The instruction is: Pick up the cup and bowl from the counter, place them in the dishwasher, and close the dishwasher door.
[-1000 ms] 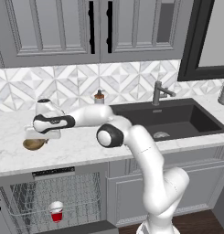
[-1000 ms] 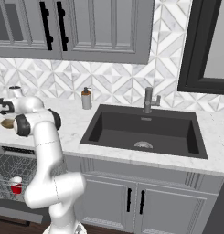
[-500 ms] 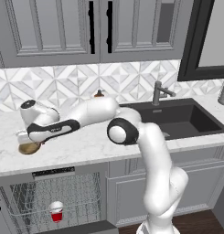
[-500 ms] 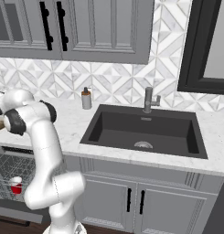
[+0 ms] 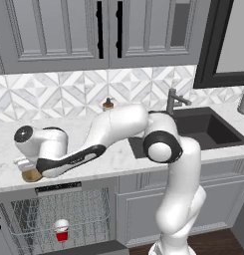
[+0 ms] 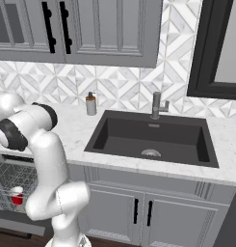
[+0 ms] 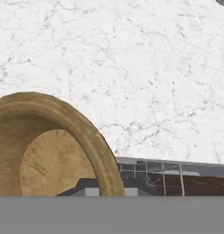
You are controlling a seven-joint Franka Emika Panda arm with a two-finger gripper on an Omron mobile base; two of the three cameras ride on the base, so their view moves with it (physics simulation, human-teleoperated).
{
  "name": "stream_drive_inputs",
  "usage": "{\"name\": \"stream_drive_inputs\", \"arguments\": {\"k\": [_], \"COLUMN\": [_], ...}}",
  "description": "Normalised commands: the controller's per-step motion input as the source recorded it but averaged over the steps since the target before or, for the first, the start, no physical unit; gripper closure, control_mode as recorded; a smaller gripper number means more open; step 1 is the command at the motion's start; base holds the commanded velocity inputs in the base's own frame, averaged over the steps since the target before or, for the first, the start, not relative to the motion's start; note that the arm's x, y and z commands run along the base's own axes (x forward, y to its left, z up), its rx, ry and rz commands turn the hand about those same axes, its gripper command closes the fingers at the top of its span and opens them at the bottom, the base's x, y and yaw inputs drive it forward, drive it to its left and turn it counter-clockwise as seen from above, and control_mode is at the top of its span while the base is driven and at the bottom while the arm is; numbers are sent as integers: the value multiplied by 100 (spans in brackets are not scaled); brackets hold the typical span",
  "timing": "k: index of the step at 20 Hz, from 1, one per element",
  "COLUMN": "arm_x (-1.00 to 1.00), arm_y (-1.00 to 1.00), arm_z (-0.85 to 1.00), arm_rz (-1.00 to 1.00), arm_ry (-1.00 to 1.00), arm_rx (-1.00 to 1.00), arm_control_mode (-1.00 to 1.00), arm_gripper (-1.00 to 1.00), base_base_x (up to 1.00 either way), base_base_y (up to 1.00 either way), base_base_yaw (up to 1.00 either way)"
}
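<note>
Left base view: arm stretched far left over the white marble-look worktop (image 5: 118,154); end effector (image 5: 25,168) clenched on the rim of the shallow tan-brown wooden bowl (image 5: 31,175) at the worktop's near left edge. Below, the small red tapered cup (image 5: 61,231) stands upright in the open dishwasher's grey wire rack (image 5: 63,214). Hand view: bowl (image 7: 54,151) tilted.

Tan wooden bowl (image 5: 31,175) at counter (image 5: 118,154) edge; red cup (image 5: 61,230) upright in dishwasher (image 5: 54,214).
</note>
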Motion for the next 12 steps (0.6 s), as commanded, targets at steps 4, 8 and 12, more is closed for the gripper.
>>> {"name": "stream_drive_inputs", "arguments": {"k": [4, 8, 12], "arm_x": [-100, -99, -59], "arm_y": [0, -8, -25], "arm_z": [-21, -49, -71], "arm_rz": [12, 11, 2], "arm_ry": [-5, -7, -2], "arm_rx": [-11, -3, 0], "arm_control_mode": [-100, -100, -100], "arm_gripper": [100, 100, 100], "base_base_x": [0, 0, 0], "base_base_y": [0, 0, 0], "base_base_yaw": [0, 0, 0]}}
